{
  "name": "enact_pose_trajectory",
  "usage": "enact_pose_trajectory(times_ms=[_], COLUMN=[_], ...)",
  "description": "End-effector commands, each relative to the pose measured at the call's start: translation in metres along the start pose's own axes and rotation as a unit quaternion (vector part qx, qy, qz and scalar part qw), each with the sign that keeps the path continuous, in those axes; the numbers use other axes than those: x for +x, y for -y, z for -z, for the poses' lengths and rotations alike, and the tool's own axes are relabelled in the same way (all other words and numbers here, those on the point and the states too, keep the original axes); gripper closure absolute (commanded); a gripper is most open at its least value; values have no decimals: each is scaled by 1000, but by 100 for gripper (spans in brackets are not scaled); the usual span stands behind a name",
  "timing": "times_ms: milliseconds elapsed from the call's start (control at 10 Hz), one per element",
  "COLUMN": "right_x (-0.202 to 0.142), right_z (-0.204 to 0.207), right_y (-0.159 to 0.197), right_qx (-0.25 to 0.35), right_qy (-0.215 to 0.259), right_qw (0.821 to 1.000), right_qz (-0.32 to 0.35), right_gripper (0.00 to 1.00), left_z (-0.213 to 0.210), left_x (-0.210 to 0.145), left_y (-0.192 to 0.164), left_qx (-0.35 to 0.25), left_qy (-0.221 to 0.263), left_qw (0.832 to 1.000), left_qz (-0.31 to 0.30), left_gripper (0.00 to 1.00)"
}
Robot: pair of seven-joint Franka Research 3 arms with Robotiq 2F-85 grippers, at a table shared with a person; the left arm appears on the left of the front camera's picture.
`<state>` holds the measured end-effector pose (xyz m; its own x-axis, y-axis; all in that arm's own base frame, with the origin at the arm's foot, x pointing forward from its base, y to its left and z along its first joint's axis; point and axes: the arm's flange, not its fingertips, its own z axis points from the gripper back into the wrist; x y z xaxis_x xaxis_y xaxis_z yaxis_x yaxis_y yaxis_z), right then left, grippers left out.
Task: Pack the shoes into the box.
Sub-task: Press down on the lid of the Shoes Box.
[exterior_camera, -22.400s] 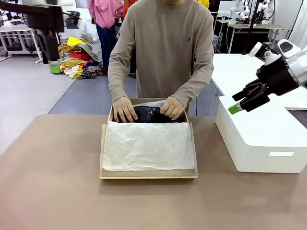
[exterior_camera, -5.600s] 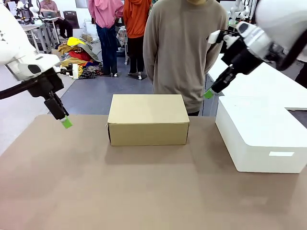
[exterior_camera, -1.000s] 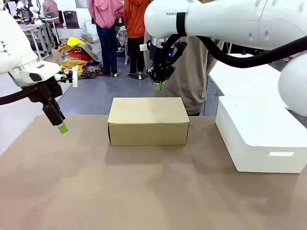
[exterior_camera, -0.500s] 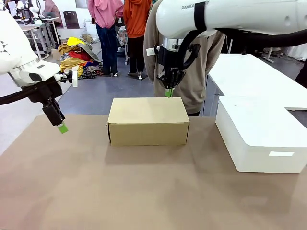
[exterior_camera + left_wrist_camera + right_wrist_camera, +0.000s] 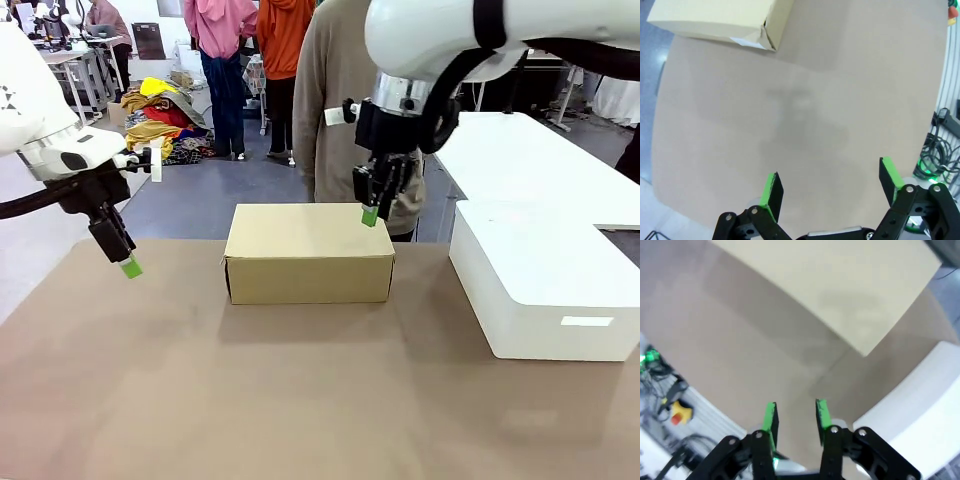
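Since half a second ago the right gripper (image 5: 370,214) has moved right and down from above the far edge of the cardboard shoebox (image 5: 308,252) to just over its far right corner, while the left gripper (image 5: 130,267) has kept its place over the table (image 5: 300,400) left of the box. The box stands shut at mid-table with the white block-shaped box (image 5: 545,280) to its right, and the shoes are hidden. The right arm hangs vertically with its green pads (image 5: 771,419) a narrow gap apart on nothing; the left gripper (image 5: 832,187) stands wide open and empty, and the person (image 5: 345,110) behind is partly hidden by the right arm.
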<state>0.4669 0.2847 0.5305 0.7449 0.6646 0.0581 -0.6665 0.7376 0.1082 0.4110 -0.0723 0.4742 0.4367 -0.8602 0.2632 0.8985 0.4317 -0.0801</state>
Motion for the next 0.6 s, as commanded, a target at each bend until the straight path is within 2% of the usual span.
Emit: enact_pose_trajectory(times_ms=[0,500], right_x=[-34,-86], right_z=[7,21], right_y=[-1,-6], right_qx=[5,-45], right_qy=[13,63], right_qw=[1000,997], right_qz=[-14,-1], right_gripper=[0,0], left_z=[-2,-2], left_x=[0,0], left_y=[1,1], left_qx=[-5,-5], left_qy=[7,7], left_qw=[1000,1000], left_qz=[-10,-10], left_gripper=[0,0])
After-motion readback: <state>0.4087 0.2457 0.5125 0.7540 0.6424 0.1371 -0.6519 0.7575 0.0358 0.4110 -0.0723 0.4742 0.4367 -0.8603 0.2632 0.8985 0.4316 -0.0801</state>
